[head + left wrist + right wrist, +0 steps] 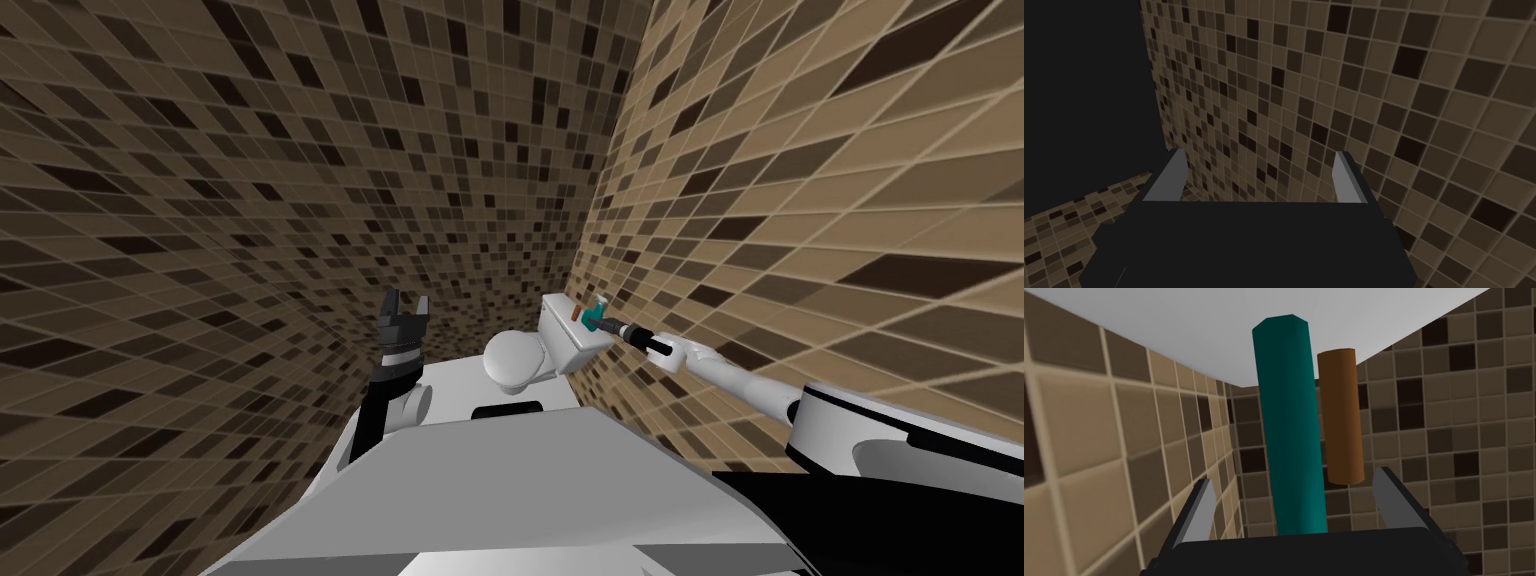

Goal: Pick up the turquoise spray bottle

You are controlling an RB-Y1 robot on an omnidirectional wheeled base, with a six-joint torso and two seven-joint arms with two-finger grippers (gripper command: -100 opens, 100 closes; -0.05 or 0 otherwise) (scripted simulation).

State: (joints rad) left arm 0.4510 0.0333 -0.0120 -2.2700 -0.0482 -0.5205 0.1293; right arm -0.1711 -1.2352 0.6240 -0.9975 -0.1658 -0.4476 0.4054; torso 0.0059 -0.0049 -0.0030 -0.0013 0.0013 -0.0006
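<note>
Between my right gripper's [1292, 475] spread fingers [1198, 513] sits the teal spray bottle [1289, 423], ungripped. My left gripper [1259, 151] gapes too.

Uneven, shadowless light falls from no source I can tell. The tile walls [300, 150] bow and splay toward my head view's corners; just beside my right pincer [1291, 477] they look slightly soft.

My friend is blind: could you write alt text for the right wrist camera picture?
A teal bottle stands between the right gripper's open fingers, neither touching it. A brown cylinder stands beside it, both on a white surface by tiled walls.
</note>
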